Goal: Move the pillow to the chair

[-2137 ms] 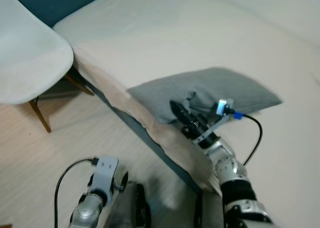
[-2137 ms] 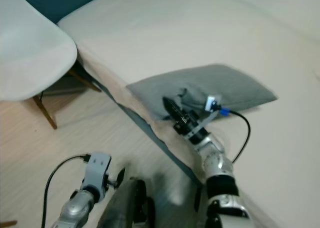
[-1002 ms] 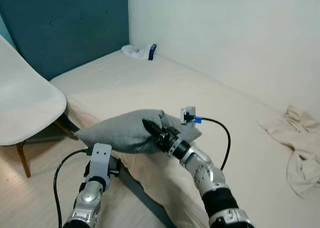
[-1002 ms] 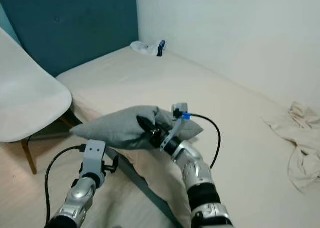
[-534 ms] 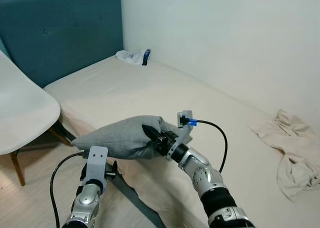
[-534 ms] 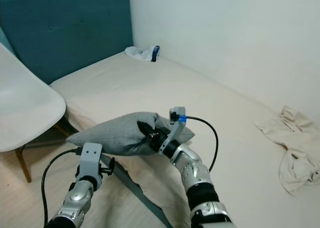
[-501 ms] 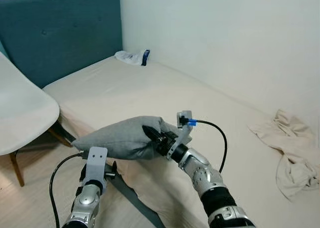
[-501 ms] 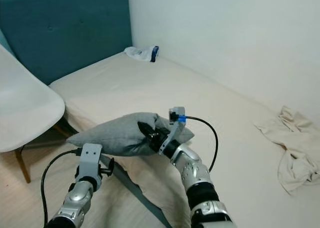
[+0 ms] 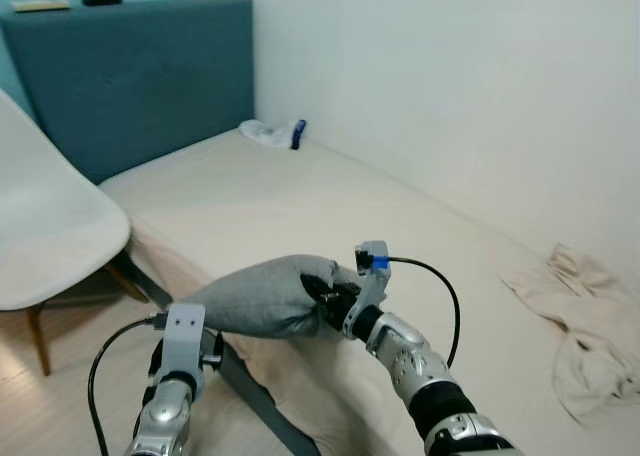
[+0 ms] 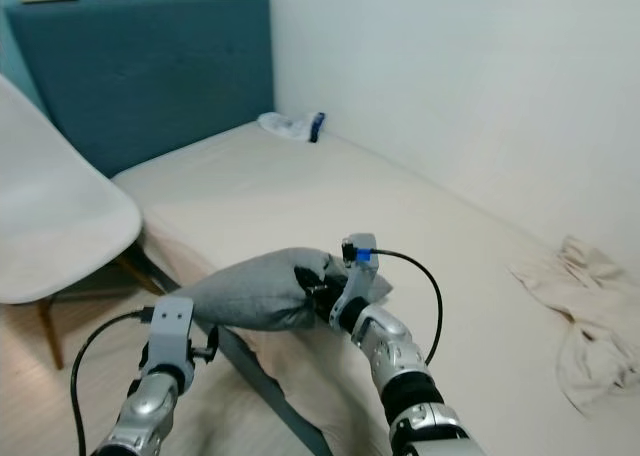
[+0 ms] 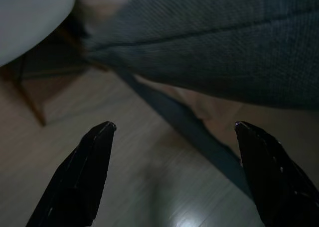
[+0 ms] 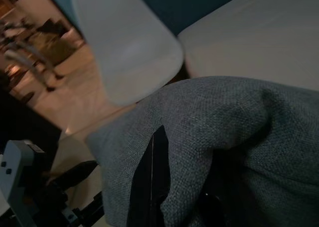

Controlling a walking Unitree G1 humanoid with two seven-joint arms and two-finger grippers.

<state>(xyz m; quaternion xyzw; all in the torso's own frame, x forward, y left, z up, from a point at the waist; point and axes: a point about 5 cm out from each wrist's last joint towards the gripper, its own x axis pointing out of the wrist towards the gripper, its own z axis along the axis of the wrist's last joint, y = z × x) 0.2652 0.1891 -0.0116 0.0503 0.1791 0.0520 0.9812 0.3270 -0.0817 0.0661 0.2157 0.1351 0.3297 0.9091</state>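
Now | right gripper (image 9: 325, 294) pinching grey pillow (image 9: 262, 298), soft, light, saggy: grip bunched middle | chair (image 9: 50, 241) at 9 o'clock | left gripper (image 11: 172, 174) fingers spread

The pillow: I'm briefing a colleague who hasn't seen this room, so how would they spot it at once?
Start at the beige bed along the white wall and go to its near edge. There the right gripper holds the pillow up over the edge, its fingers pinched into the middle. It is the one plump grey cushion, unlike the crumpled pale cloth lying farther along the bed.
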